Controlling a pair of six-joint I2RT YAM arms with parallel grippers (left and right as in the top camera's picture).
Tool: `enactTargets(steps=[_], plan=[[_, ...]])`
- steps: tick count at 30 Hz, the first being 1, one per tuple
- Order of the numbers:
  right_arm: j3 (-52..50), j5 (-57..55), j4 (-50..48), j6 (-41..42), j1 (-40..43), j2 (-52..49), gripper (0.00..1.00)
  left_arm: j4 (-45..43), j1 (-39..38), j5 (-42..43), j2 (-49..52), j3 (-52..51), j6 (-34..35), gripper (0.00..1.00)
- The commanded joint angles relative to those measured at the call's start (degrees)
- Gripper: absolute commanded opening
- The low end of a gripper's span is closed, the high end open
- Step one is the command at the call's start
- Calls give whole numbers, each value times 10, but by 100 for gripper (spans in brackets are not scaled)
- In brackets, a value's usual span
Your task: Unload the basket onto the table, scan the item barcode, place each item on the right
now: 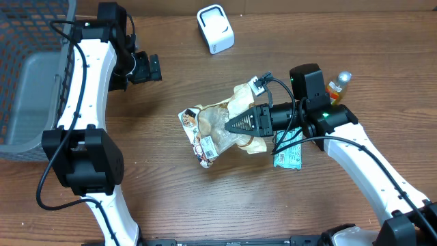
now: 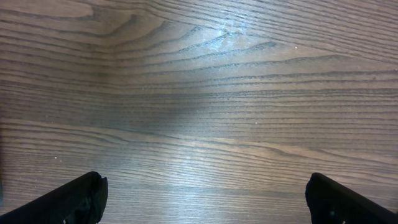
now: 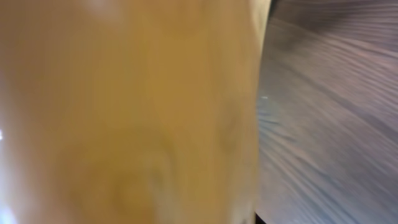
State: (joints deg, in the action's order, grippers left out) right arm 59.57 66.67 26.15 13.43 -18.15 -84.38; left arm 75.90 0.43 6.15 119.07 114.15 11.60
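Snack bag [image 1: 205, 130] in right jaws; left jaws wide, well apart

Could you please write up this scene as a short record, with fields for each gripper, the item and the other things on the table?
left gripper: open, empty, over bare wooden table
right gripper: shut on crinkled tan-and-clear plastic snack bag
item position: mid-table; lifted or resting, cannot tell
scanner: white boxy barcode scanner at far edge, apart from the bag
others: grey mesh basket on the left; green-and-white flat packet under right arm; small orange bottle beside it
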Motion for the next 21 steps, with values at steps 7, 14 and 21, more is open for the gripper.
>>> enactTargets(steps=[7,14,21], plan=[[1,-381,69,-97,-93,-25,4,2,1,-6,-7,7,-5,100],[36,-532,42,-160,-137,-43,4,2,1,-6,-7,7,-5,100],[227,-549,90,-247,-136,-44,4,2,1,-6,-7,7,-5,100]])
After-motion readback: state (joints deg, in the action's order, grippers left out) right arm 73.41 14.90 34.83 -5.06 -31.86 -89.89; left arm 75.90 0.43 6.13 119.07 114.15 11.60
